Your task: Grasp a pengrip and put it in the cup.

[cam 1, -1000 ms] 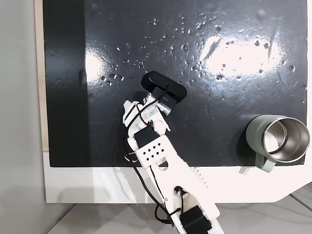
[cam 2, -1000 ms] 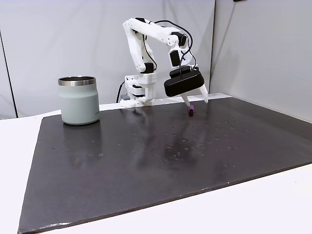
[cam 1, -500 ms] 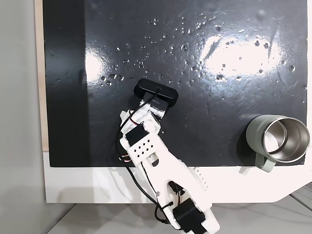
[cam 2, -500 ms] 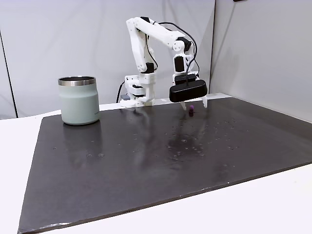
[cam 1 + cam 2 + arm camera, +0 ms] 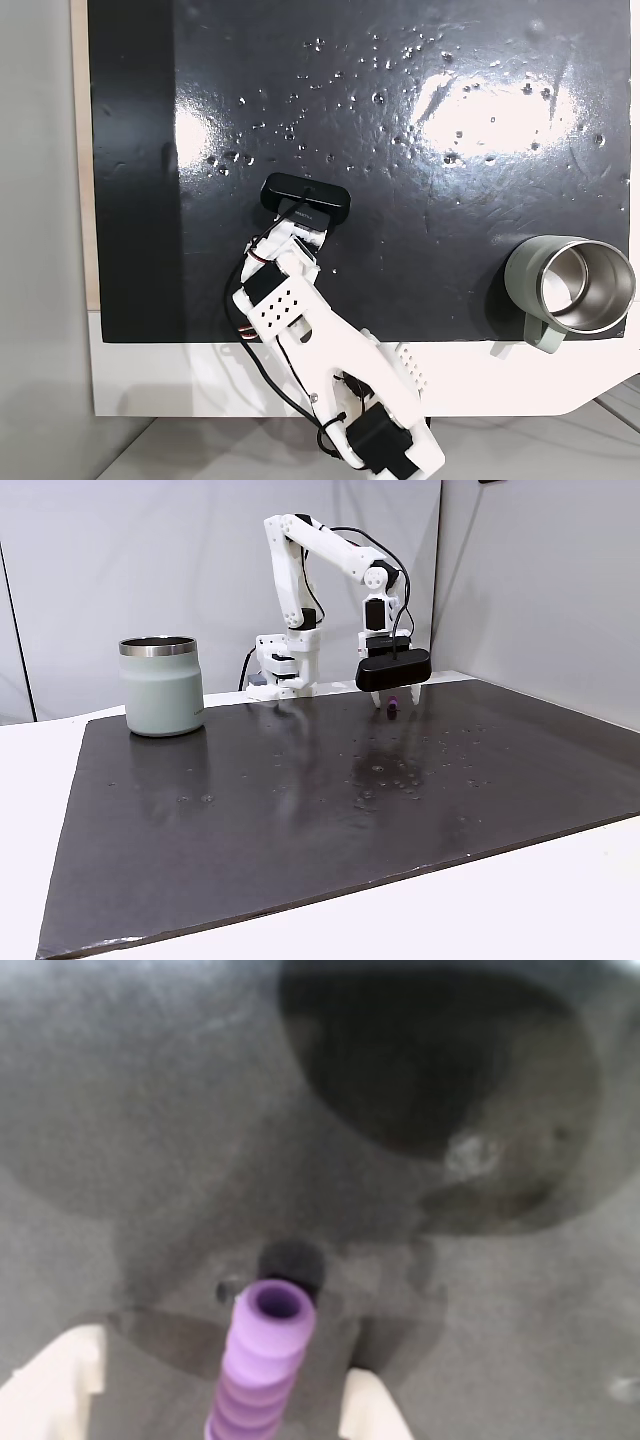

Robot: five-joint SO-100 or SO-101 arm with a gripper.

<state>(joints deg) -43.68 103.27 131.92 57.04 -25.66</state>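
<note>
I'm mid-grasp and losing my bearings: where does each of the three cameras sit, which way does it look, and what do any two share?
A fixed view: above, looking straight down on the dark mat; white arm enters from the bottom edge.
Another fixed view: low at the table's far side, facing the arm's base; whole arm shows.
Wrist view: looks down between two white fingers at the purple pengrip.
Both fixed views share the green cup.

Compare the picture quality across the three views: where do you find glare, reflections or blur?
In a fixed view from above, bright glare patches wash out the black mat. In a fixed view from the side, the mat mirrors the cup and arm faintly. The wrist view is soft: the pengrip between the pincer fingers is fairly clear, the mat behind blurred and shadowed.
</note>
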